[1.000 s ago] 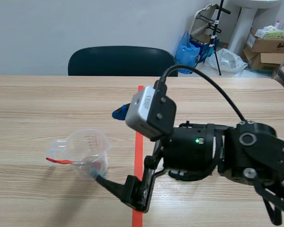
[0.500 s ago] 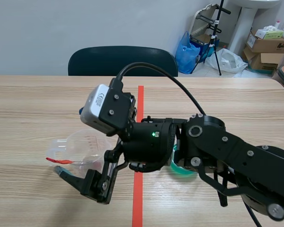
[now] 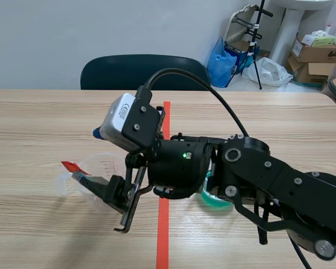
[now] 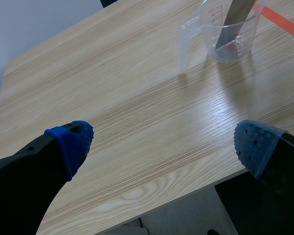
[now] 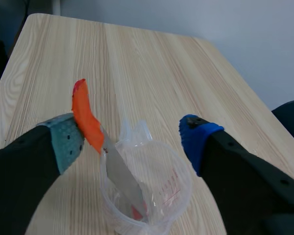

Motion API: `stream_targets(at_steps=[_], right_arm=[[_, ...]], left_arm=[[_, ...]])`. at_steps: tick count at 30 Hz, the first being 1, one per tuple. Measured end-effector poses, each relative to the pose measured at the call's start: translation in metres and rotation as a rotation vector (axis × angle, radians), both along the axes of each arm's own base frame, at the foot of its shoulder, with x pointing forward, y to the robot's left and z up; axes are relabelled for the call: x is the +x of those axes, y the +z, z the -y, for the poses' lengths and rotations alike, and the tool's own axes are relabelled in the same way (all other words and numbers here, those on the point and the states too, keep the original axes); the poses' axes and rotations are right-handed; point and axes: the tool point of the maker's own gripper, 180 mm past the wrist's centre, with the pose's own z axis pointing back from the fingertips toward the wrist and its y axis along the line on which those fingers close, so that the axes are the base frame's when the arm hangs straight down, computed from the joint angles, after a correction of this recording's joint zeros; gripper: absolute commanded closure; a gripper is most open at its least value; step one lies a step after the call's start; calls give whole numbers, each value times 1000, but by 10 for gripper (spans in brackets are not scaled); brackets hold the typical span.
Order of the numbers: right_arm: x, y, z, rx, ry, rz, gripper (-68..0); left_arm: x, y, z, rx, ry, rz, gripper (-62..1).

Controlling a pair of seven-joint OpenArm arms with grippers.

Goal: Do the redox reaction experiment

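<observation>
- A clear plastic measuring cup (image 5: 162, 188) is seen standing upright on the wooden table, to the left of the orange-red tape line in the scene view.
- Red graduation marks are printed on its wall, and a handle and a pouring lip are carried at its rim. A small red trace is seen at its bottom.
- A spatula (image 5: 106, 148) with an orange-red handle and a flat grey metal blade is stood in the cup. It is tilted, with the blade tip down inside on the cup's bottom and the handle raised above and beyond the rim.
- A green round-rimmed item (image 3: 210, 197) is seen on the table just right of the tape line. It is mostly hidden, so its kind cannot be told.
</observation>
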Motion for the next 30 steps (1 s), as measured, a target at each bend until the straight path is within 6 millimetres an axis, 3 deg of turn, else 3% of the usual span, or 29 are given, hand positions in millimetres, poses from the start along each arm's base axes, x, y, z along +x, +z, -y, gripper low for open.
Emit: stream_targets(at_steps=[5, 13, 30], right_arm=[[-1, 3, 0, 15, 5, 3, -149], [-1, 5, -1, 22, 10, 6, -2], [10, 11, -1, 0, 27, -23, -6]], left_arm=[[0, 0, 0, 0, 0, 0, -615], [0, 0, 0, 0, 0, 0, -615], [0, 0, 0, 0, 0, 0, -615]])
